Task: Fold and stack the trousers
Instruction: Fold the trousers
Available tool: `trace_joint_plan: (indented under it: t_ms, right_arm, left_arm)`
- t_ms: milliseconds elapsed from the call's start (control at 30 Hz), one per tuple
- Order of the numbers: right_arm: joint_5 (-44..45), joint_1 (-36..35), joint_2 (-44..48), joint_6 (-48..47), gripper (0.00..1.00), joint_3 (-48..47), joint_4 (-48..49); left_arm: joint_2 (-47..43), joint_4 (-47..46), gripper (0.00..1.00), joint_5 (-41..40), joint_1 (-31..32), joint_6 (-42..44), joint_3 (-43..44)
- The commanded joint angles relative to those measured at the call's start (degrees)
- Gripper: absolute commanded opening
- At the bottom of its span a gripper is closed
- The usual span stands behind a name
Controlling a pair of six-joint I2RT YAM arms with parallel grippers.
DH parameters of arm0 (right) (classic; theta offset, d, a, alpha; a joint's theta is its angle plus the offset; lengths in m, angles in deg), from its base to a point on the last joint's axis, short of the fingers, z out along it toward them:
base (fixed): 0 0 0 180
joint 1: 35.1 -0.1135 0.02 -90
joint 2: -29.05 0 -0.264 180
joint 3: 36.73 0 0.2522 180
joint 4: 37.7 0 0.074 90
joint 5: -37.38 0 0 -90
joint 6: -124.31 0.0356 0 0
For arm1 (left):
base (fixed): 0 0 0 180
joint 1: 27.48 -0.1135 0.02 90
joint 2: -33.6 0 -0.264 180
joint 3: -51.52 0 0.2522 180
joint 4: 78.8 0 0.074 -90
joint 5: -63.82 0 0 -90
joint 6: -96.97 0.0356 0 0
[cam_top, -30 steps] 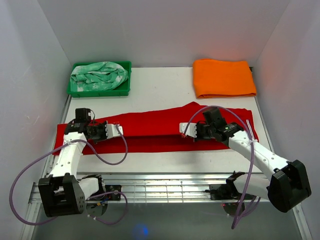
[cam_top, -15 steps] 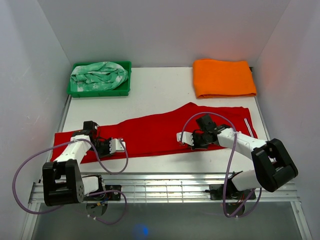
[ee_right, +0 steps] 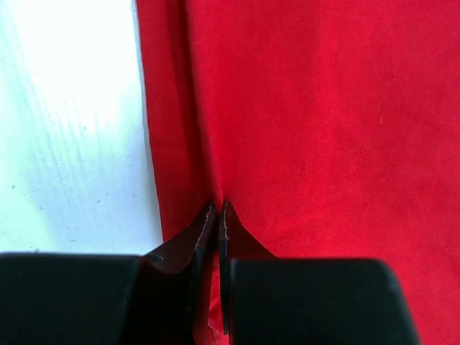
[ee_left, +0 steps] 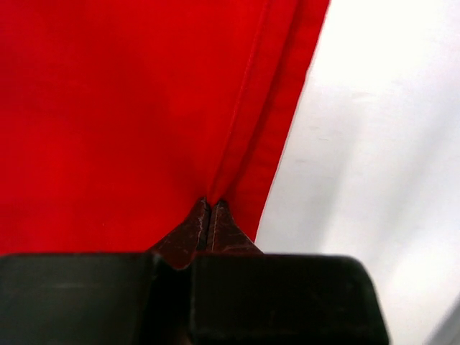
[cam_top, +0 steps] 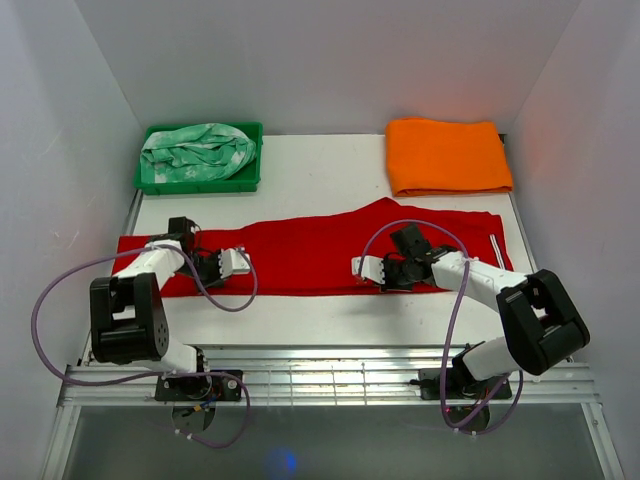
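The red trousers (cam_top: 300, 255) lie stretched left to right across the white table (cam_top: 320, 180) as a long flat band, wider at the right end. My left gripper (cam_top: 240, 262) sits low at their near edge on the left, jaws shut and pinching a fold of the trousers (ee_left: 108, 108) beside the hem; the left gripper (ee_left: 208, 205) has white table on its near side. My right gripper (cam_top: 362, 268) holds the near edge further right. In the right wrist view the trousers (ee_right: 323, 108) show between the shut jaws of the right gripper (ee_right: 218, 208).
A green tray (cam_top: 150, 185) holding a mint green and white cloth (cam_top: 200, 150) stands at the back left. A folded orange cloth (cam_top: 447, 155) lies at the back right. Grey walls close in both sides. A metal rail (cam_top: 330, 375) runs along the near edge.
Both grippers pulled the trousers' near edge toward the arms, then carried it back away. The cloth now lies straighter and flatter. Both arms are folded in closer.
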Motion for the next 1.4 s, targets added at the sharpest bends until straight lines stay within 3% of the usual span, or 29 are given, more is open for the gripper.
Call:
trace_joint_plan:
  t_ms: [0, 100, 167, 267, 467, 500, 567, 667, 700, 833, 933, 1133, 1233, 1267, 1367]
  right_arm:
    - [4.19, 1.50, -1.27, 1.81, 0.08, -0.24, -3.43]
    - [3.93, 1.67, -0.64, 2.07, 0.08, -1.56, -5.45]
    - [4.28, 1.85, -0.73, 1.99, 0.08, -1.82, -5.80]
    - [4.28, 1.94, -0.56, 2.16, 0.08, -1.56, -5.80]
    - [4.01, 2.02, -0.47, 1.81, 0.08, -1.74, -7.38]
    - [4.19, 2.02, -0.73, 1.63, 0.08, -1.82, -7.56]
    - [4.72, 2.02, -1.34, 1.89, 0.08, -2.70, -8.61]
    - [6.47, 2.46, -1.87, 2.34, 0.08, -2.53, -9.67]
    - [7.00, 2.90, -1.79, 2.34, 0.08, -2.18, -9.93]
    - [8.32, 6.59, -1.26, 1.28, 0.08, 0.19, -11.34]
    - [8.41, 10.45, -1.17, 0.67, 0.08, 1.60, -13.09]
    - [7.62, 16.00, -0.38, 2.16, 0.08, 4.41, -16.52]
    - [2.89, 16.00, 0.06, 3.65, 0.39, 1.10, -21.24]
    - [1.83, 16.00, 0.15, 4.44, 0.61, -0.84, -22.58]
    - [-3.97, 16.00, 0.67, 7.25, 0.89, -10.65, -28.47]
  left_arm:
    - [0.88, 0.36, 0.00, -4.58, -0.83, -0.21, 6.94]
    - [-4.39, 10.76, 0.00, -2.27, -0.83, 2.77, 9.71]
    - [-8.33, 11.15, 0.00, -4.01, -0.92, 5.41, 5.69]
    - [-9.59, 5.54, 0.00, -9.10, -0.92, 8.14, -3.86]
    - [-1.08, -4.14, 0.00, -12.28, -0.92, 5.96, -11.38]
    - [1.81, -6.50, 0.05, -12.54, -0.92, 4.99, -11.29]
    - [4.20, -8.88, 0.25, -13.33, -0.92, 0.01, -10.33]
    - [3.69, -7.23, 0.72, -10.98, -2.32, -2.66, -5.94]
    - [2.29, -5.05, 0.81, -8.35, -2.76, -3.27, -3.84]
    - [-8.15, 3.22, 0.89, -0.18, -6.01, -3.01, 2.74]
    - [-11.34, 4.29, 0.91, 3.70, -9.00, -9.57, 7.32]
    - [-7.67, -1.16, 0.93, -1.38, -13.66, -27.16, 10.41]
    - [-5.03, -2.38, 0.93, -2.00, -13.66, -30.42, 8.75]
    - [-4.24, -3.26, 0.92, -2.17, -13.66, -33.40, 8.40]
    - [0.68, -6.16, 0.83, -3.93, -13.75, -37.28, 7.95]
